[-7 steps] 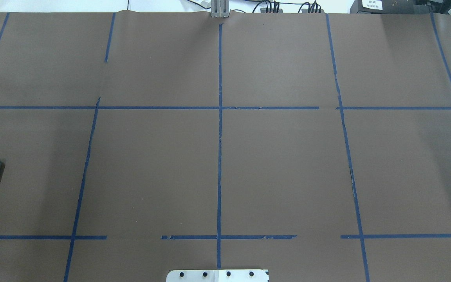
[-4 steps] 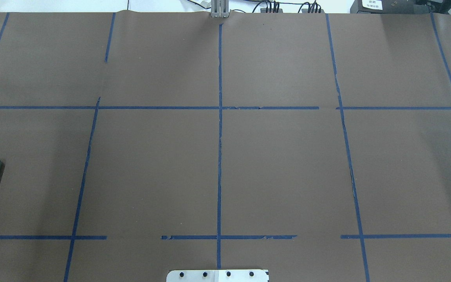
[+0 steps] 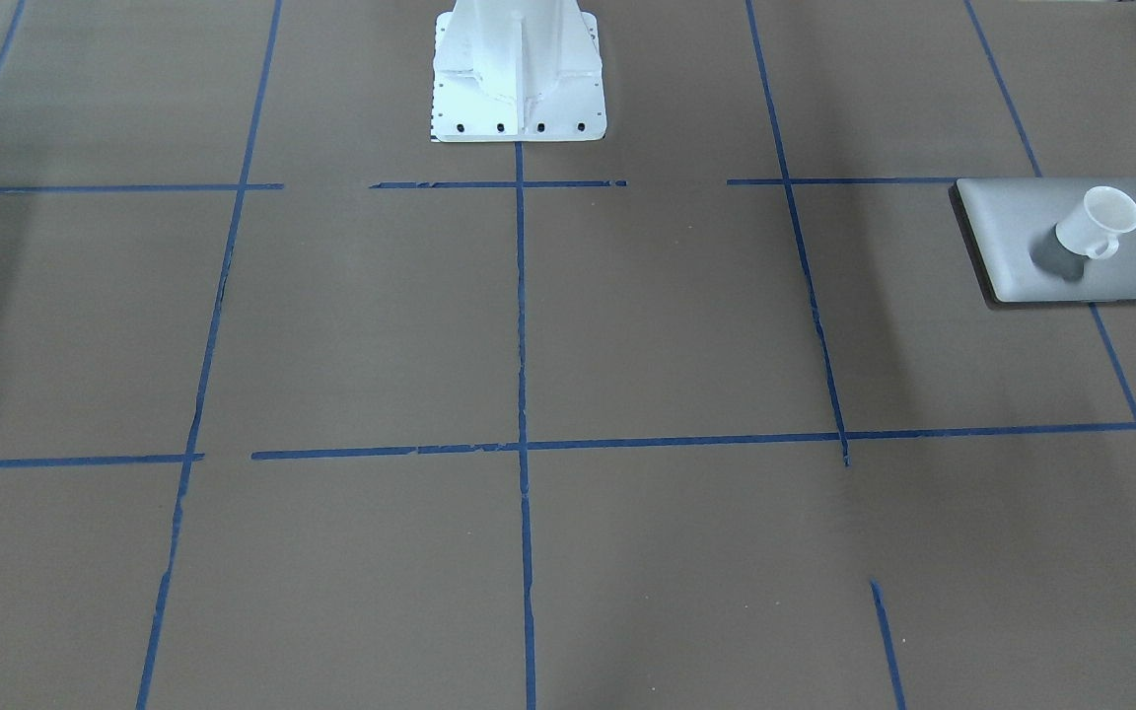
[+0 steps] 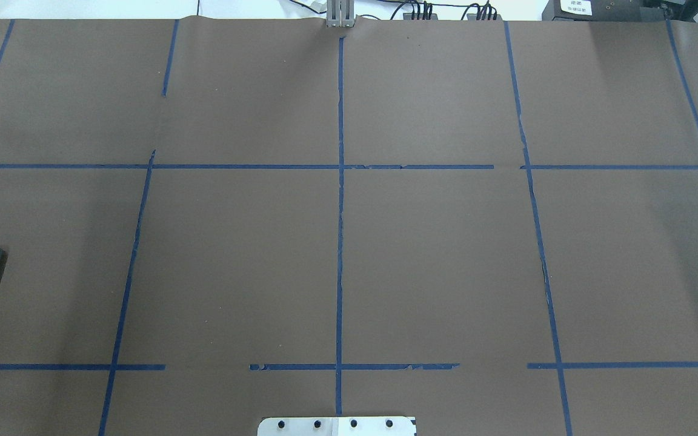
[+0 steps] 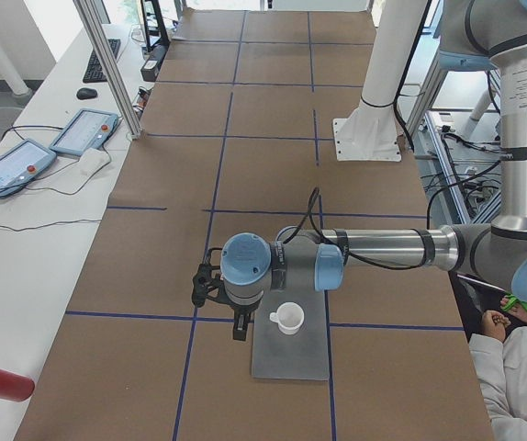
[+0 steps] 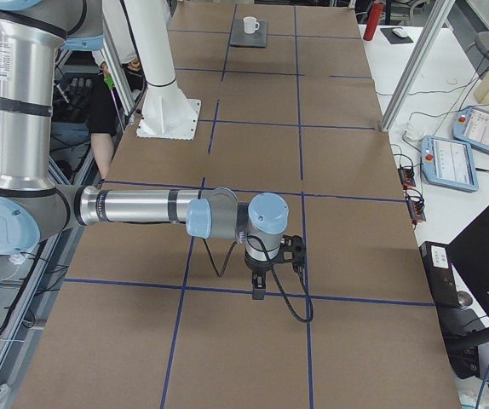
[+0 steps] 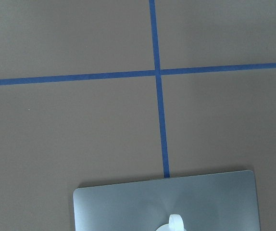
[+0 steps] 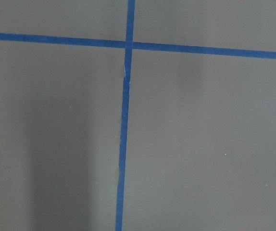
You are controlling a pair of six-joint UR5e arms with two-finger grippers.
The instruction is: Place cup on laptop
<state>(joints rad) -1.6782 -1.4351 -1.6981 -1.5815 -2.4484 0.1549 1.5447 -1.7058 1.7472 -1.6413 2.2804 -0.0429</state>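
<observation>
One cup (image 3: pixel 1099 222) stands upright on the one laptop (image 3: pixel 1017 251), which lies flat near the left end of the counter (image 3: pixel 627 325). Of the two hands, the left hand (image 5: pixel 239 329) hangs high above and slightly to one side of the cup without touching it. The right hand (image 6: pixel 259 288) hangs well apart. I cannot tell whether either hand is open or closed.

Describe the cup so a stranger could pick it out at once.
Start from the brown table gridded with blue tape, and look to the robot's left end, where a closed silver-grey laptop lies flat. The cup stands upright on its lid: small, white, tapered, with a loop handle, the only white thing on that grey slab.
</observation>
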